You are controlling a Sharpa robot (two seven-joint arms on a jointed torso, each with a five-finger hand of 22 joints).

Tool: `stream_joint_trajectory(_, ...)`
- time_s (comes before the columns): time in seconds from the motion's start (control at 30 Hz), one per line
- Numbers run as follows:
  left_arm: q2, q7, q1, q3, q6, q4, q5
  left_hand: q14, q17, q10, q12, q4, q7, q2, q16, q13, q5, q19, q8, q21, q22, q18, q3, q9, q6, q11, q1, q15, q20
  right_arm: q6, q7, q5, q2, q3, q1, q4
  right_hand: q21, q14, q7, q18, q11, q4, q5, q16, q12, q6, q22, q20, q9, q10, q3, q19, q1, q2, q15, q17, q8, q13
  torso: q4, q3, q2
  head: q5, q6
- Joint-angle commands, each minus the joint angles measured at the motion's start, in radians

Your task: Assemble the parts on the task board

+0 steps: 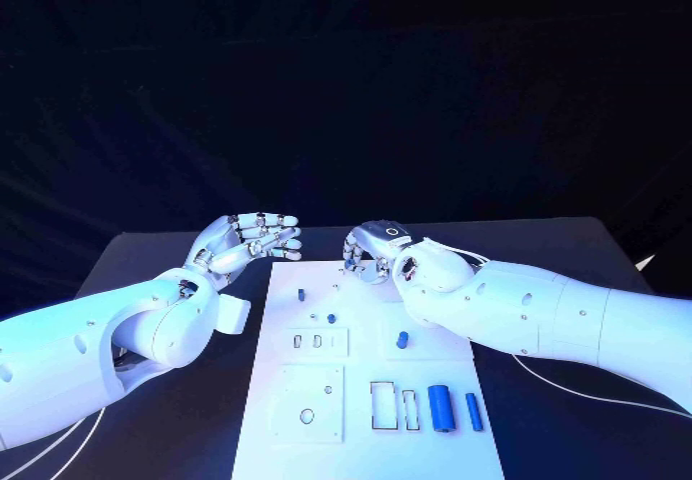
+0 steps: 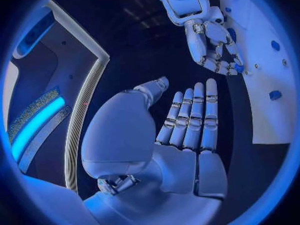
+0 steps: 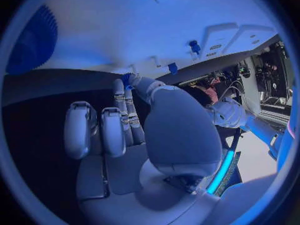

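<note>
The white task board (image 1: 378, 455) lies in the middle of the black table. Small blue pegs (image 1: 300, 295) (image 1: 330, 318) (image 1: 404, 340) stand on it, and two blue cylinders (image 1: 441, 408) (image 1: 473, 412) lie near its front right. My right hand (image 1: 382, 250) curls down over the board's far edge and pinches a small blue part (image 3: 127, 78) at its fingertips; the left wrist view shows this part (image 2: 239, 68) too. My left hand (image 1: 253, 240) hovers off the board's far left corner, fingers partly curled and close together, holding nothing.
Rectangular cut-outs (image 1: 384, 405) and slotted white plates (image 1: 309, 341) take up the board's near half. Black table (image 1: 173, 420) lies on both sides of the board. A dark curtain hangs behind.
</note>
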Motion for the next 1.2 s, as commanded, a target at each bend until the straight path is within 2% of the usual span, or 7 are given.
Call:
stream_joint_trajectory(0.03,0.003,0.009,0.003,0.001,0.011,0.002,0.006,-0.007,0.001,-0.005,-0.001,-0.002,0.031,0.001,-0.005,0.001,-0.005,-0.007,-0.006,0.006,0.001,0.008,-0.006,0.001,-0.007,0.002,-0.008,0.000,-0.001,0.010,0.024,0.007,0.010,0.000,-0.004,-0.008,0.005,0.060,0.004,-0.015,0.006,0.003,0.000,0.005,-0.003,-0.001,0.000,0.001,0.001,0.001,0.003,0.002,-0.009,0.001,-0.006,0.011,0.005,0.000,0.0006,0.0002,0.001,0.004,-0.002)
stream_joint_trajectory(0.57,0.005,0.006,0.004,0.001,0.011,-0.001,0.005,-0.007,0.002,-0.005,0.000,-0.002,0.031,0.002,-0.005,0.001,-0.005,-0.008,-0.006,0.007,0.002,0.008,-0.005,0.001,-0.006,0.002,-0.007,0.000,-0.001,0.016,0.029,0.009,0.030,0.000,-0.009,-0.018,0.004,0.060,0.005,-0.015,0.007,0.004,0.000,0.006,-0.005,-0.002,-0.002,0.001,0.002,0.001,0.002,0.001,-0.012,0.000,-0.005,0.011,0.004,-0.001,-0.0003,-0.0001,0.002,0.008,-0.002)
stream_joint_trajectory(0.97,0.006,0.005,0.005,0.001,0.011,-0.003,0.005,-0.007,0.003,-0.005,0.000,-0.003,0.031,0.003,-0.005,0.001,-0.005,-0.009,-0.006,0.008,0.002,0.008,-0.005,0.001,-0.006,0.001,-0.005,0.000,-0.001,0.065,0.012,0.004,0.036,0.000,-0.010,-0.029,-0.004,0.058,0.010,-0.012,0.012,0.008,-0.002,0.005,-0.017,-0.016,-0.011,0.004,0.005,-0.006,-0.001,-0.007,-0.027,-0.011,-0.001,0.006,-0.005,-0.005,-0.0007,-0.0010,0.002,0.009,-0.003)
stream_joint_trajectory(1.03,0.005,0.005,0.005,0.001,0.011,-0.003,0.005,-0.007,0.003,-0.005,0.000,-0.003,0.031,0.003,-0.005,0.001,-0.005,-0.009,-0.006,0.008,0.002,0.008,-0.005,0.001,-0.006,0.001,-0.005,0.000,-0.001,0.057,0.015,0.006,0.038,0.000,-0.010,-0.033,-0.011,0.056,0.016,-0.010,0.017,0.011,-0.002,0.003,-0.025,-0.027,-0.020,0.007,0.006,-0.015,-0.003,-0.014,-0.034,-0.019,0.004,0.000,-0.012,-0.009,-0.0006,-0.0009,0.003,0.010,-0.003)
stream_joint_trajectory(1.07,0.005,0.004,0.005,0.001,0.011,-0.003,0.005,-0.007,0.003,-0.005,0.000,-0.003,0.031,0.003,-0.005,0.001,-0.005,-0.009,-0.006,0.008,0.002,0.008,-0.005,0.001,-0.006,0.001,-0.005,0.000,-0.001,0.052,0.017,0.007,0.039,0.000,-0.010,-0.034,-0.050,0.046,0.029,0.001,0.032,0.016,-0.003,-0.019,-0.050,-0.061,-0.075,0.015,0.000,-0.061,-0.013,-0.050,-0.049,-0.042,0.015,-0.035,-0.032,-0.019,-0.0009,-0.0008,0.003,0.010,-0.003)
stream_joint_trajectory(1.13,0.005,0.004,0.005,0.001,0.012,-0.003,0.005,-0.007,0.003,-0.005,0.000,-0.003,0.031,0.003,-0.005,0.001,-0.005,-0.009,-0.006,0.008,0.002,0.008,-0.005,0.001,-0.006,0.001,-0.005,0.000,-0.001,0.041,0.023,0.011,0.040,0.000,-0.010,-0.036,-0.091,0.036,0.033,0.012,0.041,0.018,-0.005,-0.037,-0.069,-0.101,-0.126,0.024,-0.006,-0.108,-0.031,-0.086,-0.056,-0.060,0.024,-0.063,-0.057,-0.030,-0.0011,-0.0006,0.003,0.010,-0.003)
stream_joint_trajectory(1.2,0.005,0.004,0.005,0.001,0.012,-0.004,0.005,-0.007,0.003,-0.005,0.000,-0.003,0.031,0.003,-0.005,0.001,-0.005,-0.009,-0.006,0.008,0.002,0.008,-0.005,0.001,-0.006,0.001,-0.005,0.000,-0.001,0.033,0.027,0.013,0.040,-0.001,-0.010,-0.035,-0.123,0.029,0.033,0.022,0.043,0.020,-0.006,-0.053,-0.074,-0.133,-0.165,0.029,-0.010,-0.140,-0.058,-0.112,-0.055,-0.066,0.026,-0.088,-0.077,-0.037,-0.0009,-0.0005,0.003,0.010,-0.003)
